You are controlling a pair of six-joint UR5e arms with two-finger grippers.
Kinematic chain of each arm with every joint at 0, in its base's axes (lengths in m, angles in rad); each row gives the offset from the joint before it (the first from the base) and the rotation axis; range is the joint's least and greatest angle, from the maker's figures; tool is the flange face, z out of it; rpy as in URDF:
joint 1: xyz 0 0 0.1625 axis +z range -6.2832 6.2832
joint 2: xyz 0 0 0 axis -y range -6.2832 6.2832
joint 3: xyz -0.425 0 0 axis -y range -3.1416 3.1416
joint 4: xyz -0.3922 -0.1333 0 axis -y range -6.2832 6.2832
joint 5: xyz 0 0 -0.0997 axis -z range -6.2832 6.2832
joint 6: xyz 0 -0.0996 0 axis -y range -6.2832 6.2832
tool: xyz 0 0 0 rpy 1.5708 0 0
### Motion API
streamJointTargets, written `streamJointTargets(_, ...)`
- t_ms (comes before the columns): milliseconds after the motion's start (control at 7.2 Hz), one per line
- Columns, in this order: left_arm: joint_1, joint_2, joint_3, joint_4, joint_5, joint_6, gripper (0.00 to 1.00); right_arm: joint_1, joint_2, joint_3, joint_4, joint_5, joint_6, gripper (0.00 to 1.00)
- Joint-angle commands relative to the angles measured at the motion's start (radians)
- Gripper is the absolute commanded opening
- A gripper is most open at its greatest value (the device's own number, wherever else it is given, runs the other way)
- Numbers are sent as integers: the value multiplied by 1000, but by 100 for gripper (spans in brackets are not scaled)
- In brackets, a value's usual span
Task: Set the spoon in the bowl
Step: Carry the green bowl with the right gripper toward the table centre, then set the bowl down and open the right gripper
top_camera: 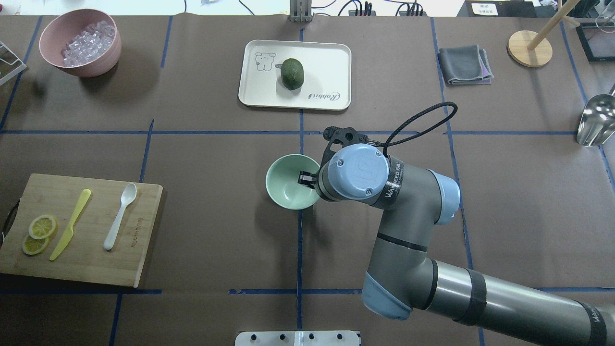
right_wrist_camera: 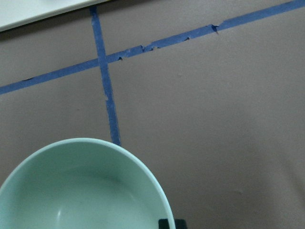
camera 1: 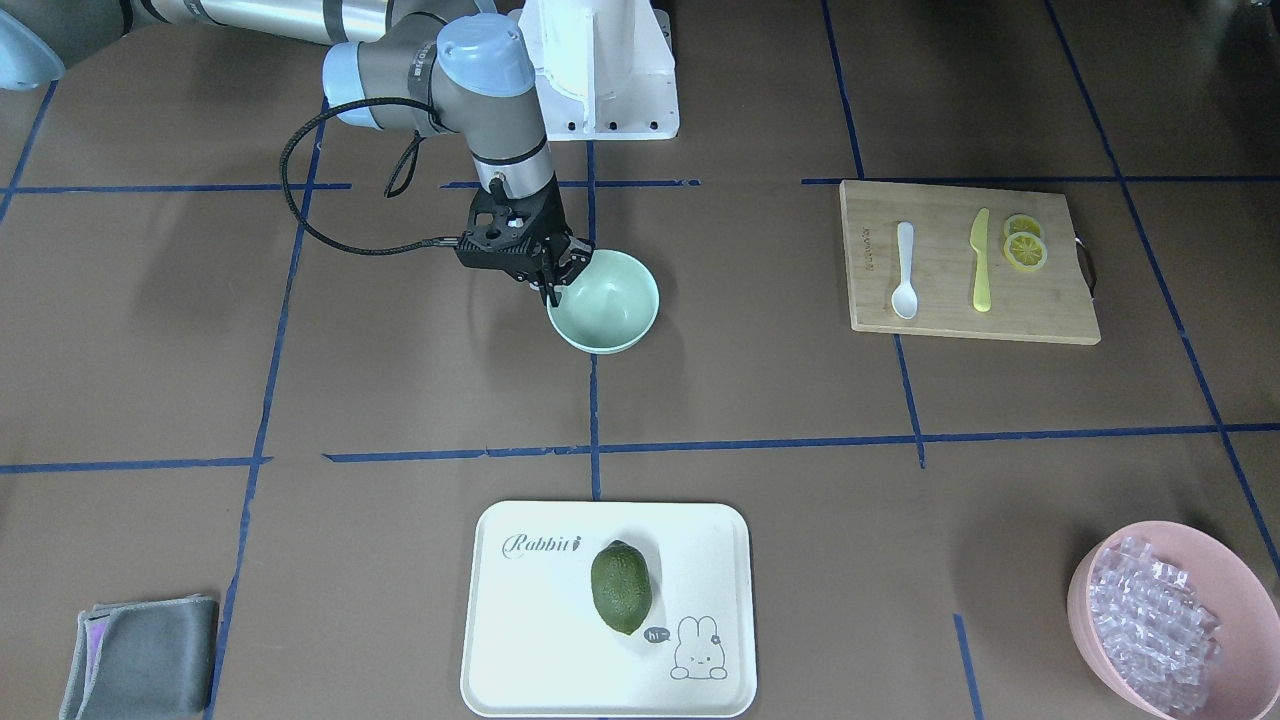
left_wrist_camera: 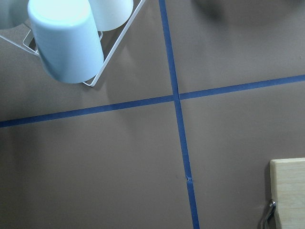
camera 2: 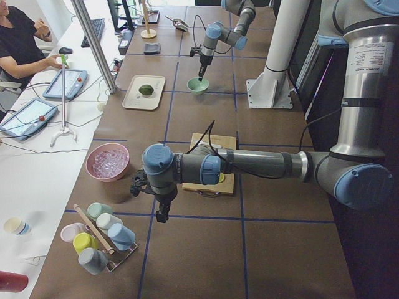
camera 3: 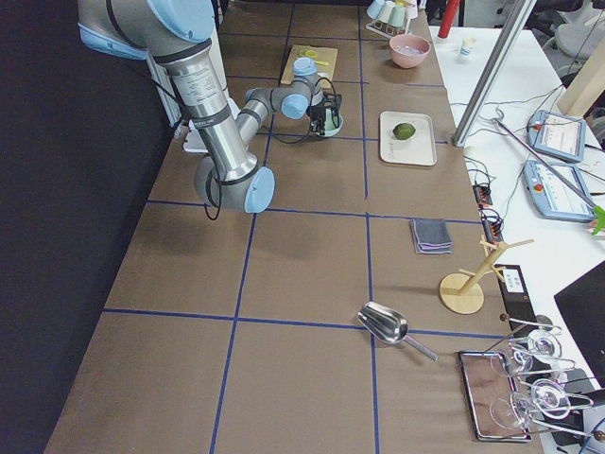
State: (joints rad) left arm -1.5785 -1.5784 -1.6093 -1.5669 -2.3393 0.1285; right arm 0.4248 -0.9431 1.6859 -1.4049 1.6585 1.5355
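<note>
My near arm (camera 2: 249, 163) reaches across the table (camera 2: 206, 249), left pincer (camera 2: 163, 215) pointing down near the pink bowl (camera 2: 107, 161); far off, my right pincer (camera 2: 199, 76) stands at the mint bowl (camera 2: 198, 86).

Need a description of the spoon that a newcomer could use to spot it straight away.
Find the wooden cutting board at the table's end on the robot's left. Three kinds of thing lie on it: lemon slices, a yellow knife and, nearest the table's middle, the spoon. It is the only white one, with a rounded oval scoop and a slim handle.
</note>
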Motion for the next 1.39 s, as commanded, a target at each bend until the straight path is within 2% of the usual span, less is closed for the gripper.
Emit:
streamJointTargets(0,0,0,0,-1,0,0,100,5,0,3,-2,7,6,68)
streamJointTargets(139,0,0,2,-1,0,0,100,5,0,11,0,6,11,100)
streamJointTargets(556,14,-5,-15,-2,0,-3,100,26,-3,35,-6,23,12,100)
streamJointTargets(694,50,-12,-32,-25,3,-73,100,51,-5,46,-38,71,12,100)
streamJointTargets(972,133,3,-160,-47,-5,-241,100,84,-5,116,-176,108,-12,100)
streamJointTargets(1250,242,41,-317,-50,-5,-475,100,158,-5,138,-254,197,-168,100)
